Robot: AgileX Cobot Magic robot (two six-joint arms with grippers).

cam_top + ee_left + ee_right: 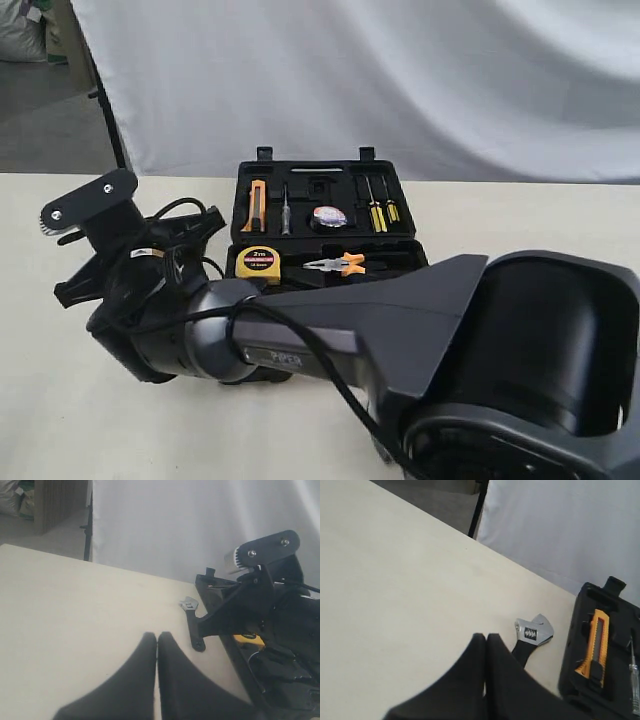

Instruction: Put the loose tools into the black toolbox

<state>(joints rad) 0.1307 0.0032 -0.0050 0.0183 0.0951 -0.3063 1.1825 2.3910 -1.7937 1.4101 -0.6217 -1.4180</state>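
Note:
The black toolbox [400, 192] lies open at the table's middle, and the dark tape roll [329, 217] sits in its far half. The silver-headed wrench [534, 631] lies on the table just outside the toolbox's [580, 645] left wall. Its black handle [195, 635] also shows in the left wrist view. My right gripper [486, 636] is shut and empty, held well above the table, still short of the wrench head and covering part of the handle. My left gripper [157, 634] is shut and empty over bare table, short of the wrench. The hammer is mostly hidden by the right arm.
The toolbox holds an orange utility knife [257, 205], a test pen [285, 210], yellow-handled screwdrivers [378, 212], a yellow tape measure [258, 262] and orange-handled pliers [340, 264]. The right arm [300, 340] crosses the foreground and hides the wrench there. A white curtain [400, 80] hangs behind.

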